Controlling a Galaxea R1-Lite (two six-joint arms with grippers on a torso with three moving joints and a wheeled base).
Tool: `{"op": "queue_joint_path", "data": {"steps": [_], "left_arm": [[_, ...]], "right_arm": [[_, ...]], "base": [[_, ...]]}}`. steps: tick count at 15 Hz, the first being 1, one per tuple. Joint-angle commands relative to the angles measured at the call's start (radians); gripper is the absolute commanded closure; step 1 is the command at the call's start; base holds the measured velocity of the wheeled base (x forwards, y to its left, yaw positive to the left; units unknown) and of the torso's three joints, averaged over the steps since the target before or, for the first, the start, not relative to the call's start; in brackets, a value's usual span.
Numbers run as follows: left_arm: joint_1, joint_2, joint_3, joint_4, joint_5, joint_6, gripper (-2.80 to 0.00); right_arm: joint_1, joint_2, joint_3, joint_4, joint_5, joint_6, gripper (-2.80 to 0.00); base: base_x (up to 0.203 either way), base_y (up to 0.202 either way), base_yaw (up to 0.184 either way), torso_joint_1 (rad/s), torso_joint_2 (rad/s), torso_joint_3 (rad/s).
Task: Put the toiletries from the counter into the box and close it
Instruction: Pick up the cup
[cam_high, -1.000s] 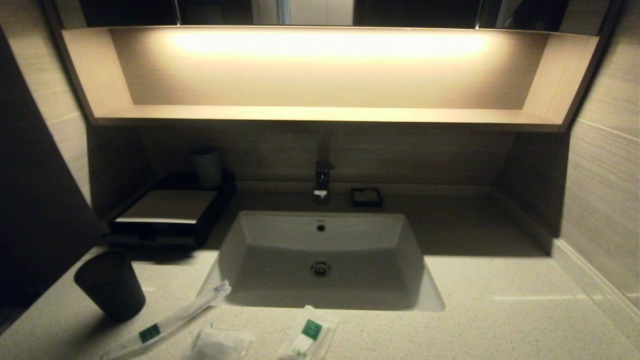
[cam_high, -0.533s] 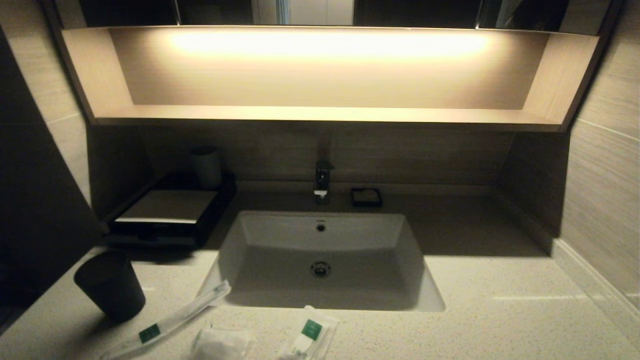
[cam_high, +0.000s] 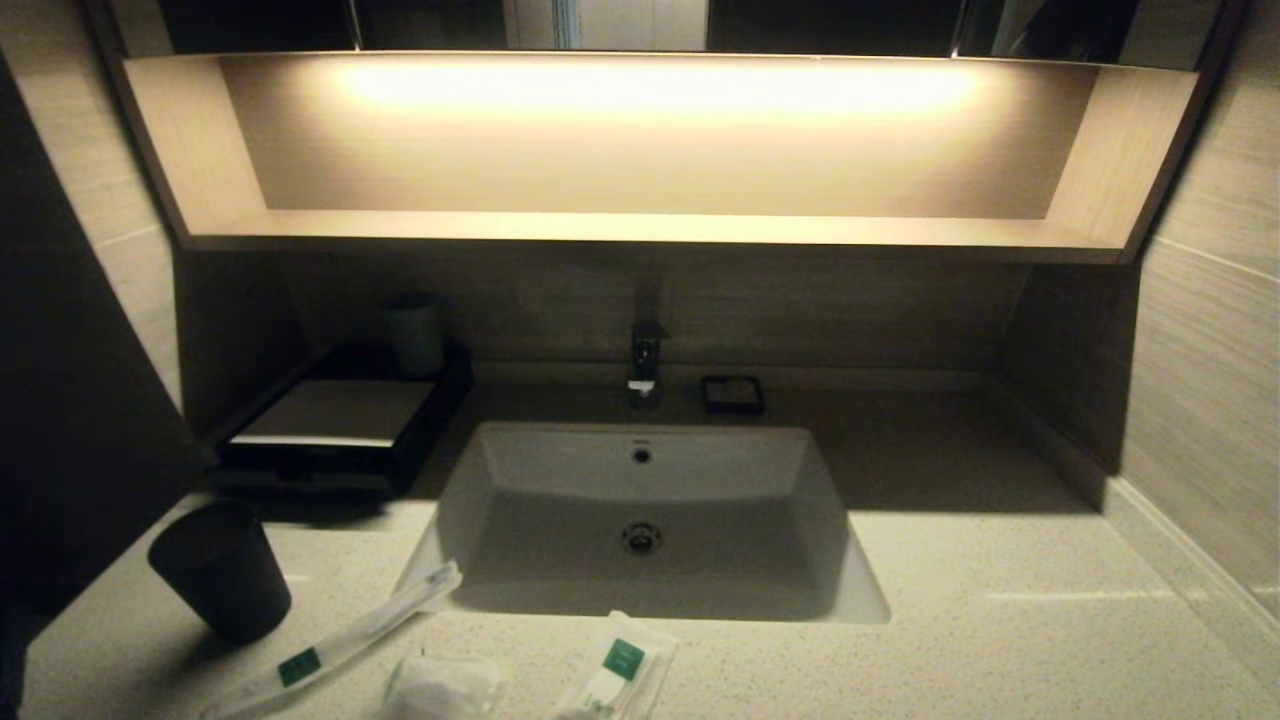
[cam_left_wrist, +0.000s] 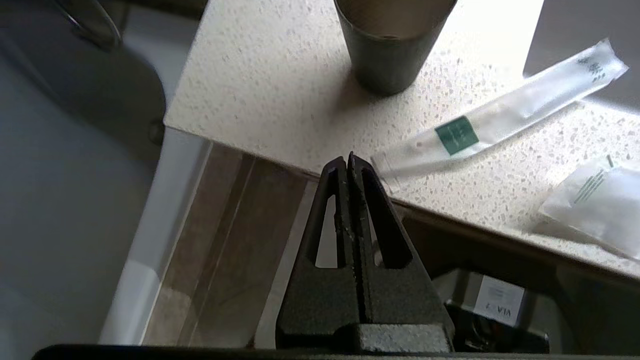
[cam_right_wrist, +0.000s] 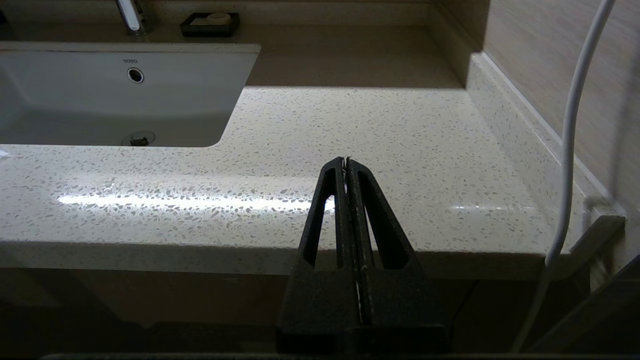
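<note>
1. Since a second earlier almost nothing on the counter (cam_high: 1000, 600) had shifted in my head view; only a dark shape had crept in at the lower-left corner, at about 8 o'clock of the frame, which I could not identify for sure.
2. My left gripper (cam_left_wrist: 347, 161) had its two fingers pressed together and held nothing. It hung just off the counter's front edge, tips pointing toward the slab.
3. From that claw, the long thin packet (cam_left_wrist: 500, 117) lay closest, at about 2 o'clock, its near end just beside the fingertips but not touching them, its far end reaching over the rim of the sink (cam_high: 640, 520).
4. The small puffy packet (cam_left_wrist: 597, 200) lay at about 3 o'clock of the claw, farther along the counter's front edge.
5. The dark round cup (cam_left_wrist: 390, 50) stood upright at 12 o'clock of the claw, apart from the packets.
6. In my head view the shorter packet (cam_high: 620, 670) lay at 6 o'clock of the sink, near the front edge, with the puffy one beside it at its 9 o'clock.
7. The box (cam_high: 340, 425) sat at 10 o'clock of the sink, well apart from every packet, with a pale cup (cam_high: 412, 335) standing on its rear part.
8. My right gripper (cam_right_wrist: 346, 161) was closed and empty, parked above the level of the counter's front edge.
</note>
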Motion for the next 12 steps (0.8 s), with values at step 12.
{"op": "queue_joint_path", "data": {"steps": [12], "left_arm": [[0.015,-0.008,0.184,-0.177,-0.132,-0.071,0.0]], "right_arm": [[0.0,0.0,0.002,0.0,0.001,0.0,0.0]], "base": [[0.0,0.0,0.0,0.0,0.0,0.0]]}}
